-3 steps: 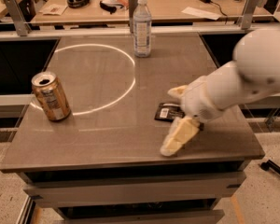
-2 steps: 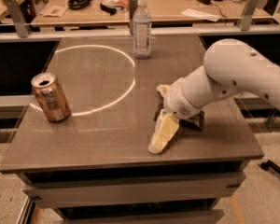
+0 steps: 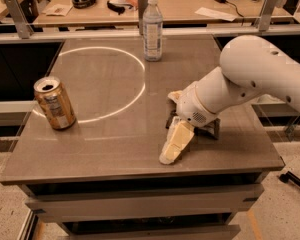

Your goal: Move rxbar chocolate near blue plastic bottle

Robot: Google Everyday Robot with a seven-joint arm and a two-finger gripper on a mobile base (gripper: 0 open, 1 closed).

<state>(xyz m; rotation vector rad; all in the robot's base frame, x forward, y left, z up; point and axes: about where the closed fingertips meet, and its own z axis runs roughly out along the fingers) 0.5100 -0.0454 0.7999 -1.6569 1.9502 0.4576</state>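
The rxbar chocolate (image 3: pixel 213 129) lies flat on the table at the right front. It is mostly hidden under my gripper, and only dark edges show. My gripper (image 3: pixel 175 118) is down over the bar and open. One cream finger (image 3: pixel 174 143) is on the bar's near side and the other (image 3: pixel 175 95) on its far side. The blue plastic bottle (image 3: pixel 152 27), clear with a white cap and pale label, stands upright at the table's far edge. It is well apart from the bar.
A gold soda can (image 3: pixel 54 103) stands upright near the table's (image 3: pixel 105 149) left edge. A bright ring of light lies on the table between the can and the bottle. A desk with cables and papers is behind the bottle.
My arm has swung left and lower over the bar, now covering more of it. The bar, bottle and can have not moved.
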